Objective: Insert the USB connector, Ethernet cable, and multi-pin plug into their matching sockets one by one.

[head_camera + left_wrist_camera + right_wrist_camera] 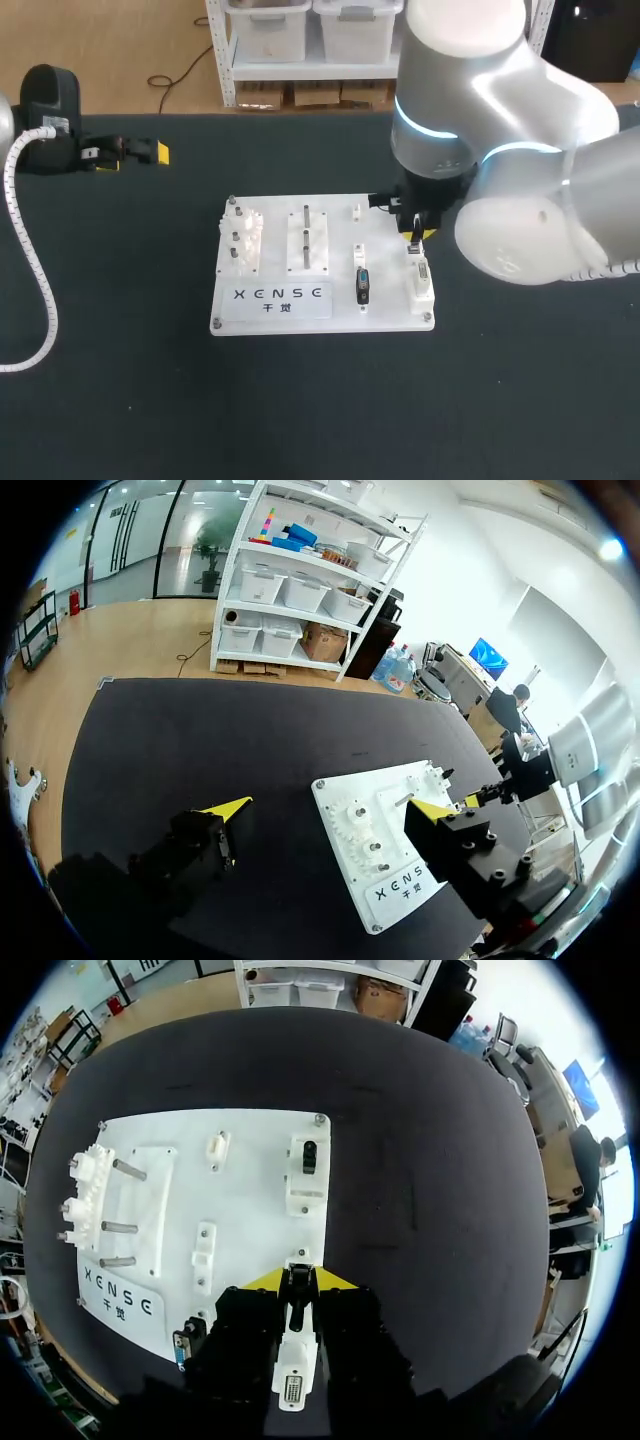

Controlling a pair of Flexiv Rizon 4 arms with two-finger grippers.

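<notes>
Right hand [298, 1280] clamps a black connector over the board [385, 290], where one dark connector [362, 286] seems seated; two insertions likely remain, left hand [328, 807] wide.

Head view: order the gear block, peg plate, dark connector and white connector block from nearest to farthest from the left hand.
From the left hand:
1. gear block, board's left end.
2. peg plate, board's middle.
3. dark connector, right of middle.
4. white connector block, board's right edge.
</notes>
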